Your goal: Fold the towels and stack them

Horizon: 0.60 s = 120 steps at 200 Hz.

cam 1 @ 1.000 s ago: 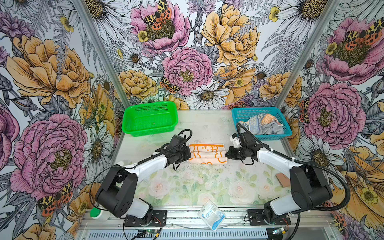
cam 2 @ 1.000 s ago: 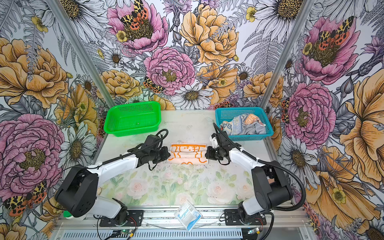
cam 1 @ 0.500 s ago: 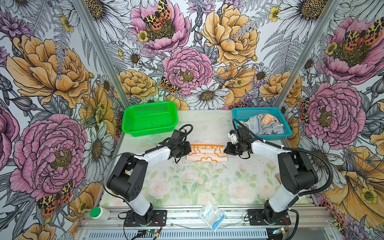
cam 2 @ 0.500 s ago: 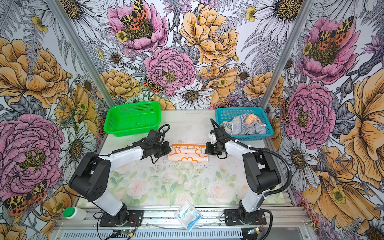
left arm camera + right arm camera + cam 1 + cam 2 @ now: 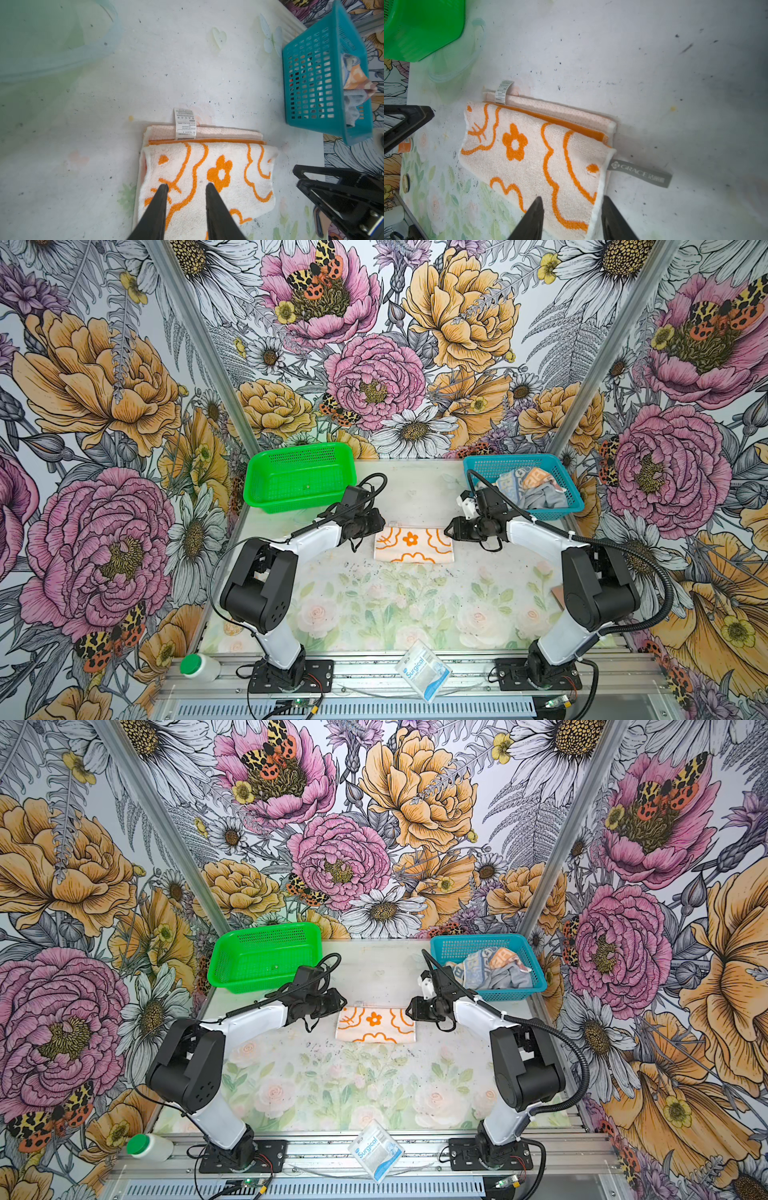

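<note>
1. On the pale, speckled tabletop (image 5: pixel 415 489), folded flat into a soft oblong: cream flower towel (image 5: pixel 413 545), plain in both top views.
2. Shows looped terry with orange flower outlines on the upper layer, plus a smoother dotted layer and an orange hem stepping out along one long edge.
3. At that stepped edge of the towel, a stiff white printed care label (image 5: pixel 185 122) sticking out past the cloth; at one short end, a flat grey loop tag (image 5: pixel 639 173) lettered "GRACE".
4. Over the towel's left end: left gripper (image 5: pixel 187 187), slim black tapered fingers (image 5: pixel 159 207) apart, flat cloth showing in the gap, nothing pinched.
5. Over the towel's right end: right gripper (image 5: pixel 572 199), jaws likewise apart, one finger above the terry and one just past the white border; cannot tell whether the tips touch.
6. Behind and right of the towel, well apart: teal basket (image 5: pixel 548 512), rectangular perforated plastic, holding a crumpled lettered towel (image 5: pixel 523 481) in blue and orange, touching a bunched grey towel (image 5: pixel 544 499).
7. Behind and left of the towel: green basket (image 5: pixel 299 502), glossy, rectangular, mesh-walled.
8. Well in front of the towel, on the metal rail: crinkly white-blue Surgical packet (image 5: pixel 422 670) and, further left, a white bottle (image 5: pixel 199 666) with a round green cap.
</note>
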Tool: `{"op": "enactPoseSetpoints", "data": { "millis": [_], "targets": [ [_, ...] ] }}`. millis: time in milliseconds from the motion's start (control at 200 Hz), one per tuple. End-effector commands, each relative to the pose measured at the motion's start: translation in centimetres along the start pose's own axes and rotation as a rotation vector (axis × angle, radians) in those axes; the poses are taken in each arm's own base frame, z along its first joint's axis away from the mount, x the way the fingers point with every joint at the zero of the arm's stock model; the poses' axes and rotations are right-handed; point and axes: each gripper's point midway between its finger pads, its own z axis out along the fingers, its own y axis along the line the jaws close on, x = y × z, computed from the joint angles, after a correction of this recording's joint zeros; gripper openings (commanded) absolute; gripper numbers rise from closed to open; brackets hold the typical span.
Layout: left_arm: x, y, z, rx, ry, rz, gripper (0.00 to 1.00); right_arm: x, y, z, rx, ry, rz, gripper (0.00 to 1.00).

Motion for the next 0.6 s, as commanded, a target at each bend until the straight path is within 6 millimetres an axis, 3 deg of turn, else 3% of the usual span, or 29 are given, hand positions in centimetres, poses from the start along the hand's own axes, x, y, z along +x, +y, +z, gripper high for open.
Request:
{"op": "enactPoseSetpoints", "data": {
  "millis": [0, 150, 595],
  "targets": [
    [-0.2, 0.9, -0.8, -0.035, -0.051, 0.046, 0.35, 0.1, -0.5, -0.6, 0.028, -0.026, -0.032, 0.47],
    [0.9, 2.7, 0.6, -0.066, -0.012, 0.045, 0.36, 0.3, -1.6, 0.5, 0.069, -0.008, -0.033, 0.46],
    [0.4, 2.8, 3.3, -0.061, -0.006, 0.025, 0.36, -1.1, -2.6, 3.0, 0.087, -0.001, -0.039, 0.44]
  ]
}}
